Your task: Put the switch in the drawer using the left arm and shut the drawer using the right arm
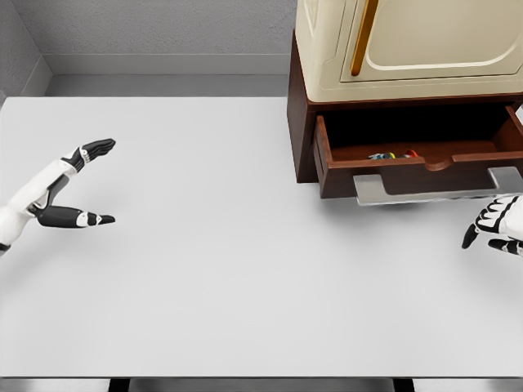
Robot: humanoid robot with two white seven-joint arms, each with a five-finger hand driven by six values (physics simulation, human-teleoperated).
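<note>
Switch point(391, 154) inside open drawer point(372, 175) under cream cabinet point(409, 45).

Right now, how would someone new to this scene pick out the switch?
Find the dark wooden cabinet at the table's far right, under the cream appliance. Its drawer stands open. The switch is the small object with yellow and red bits inside, the only colourful item there.

Head camera, steeply down over table point(204, 269)
</note>
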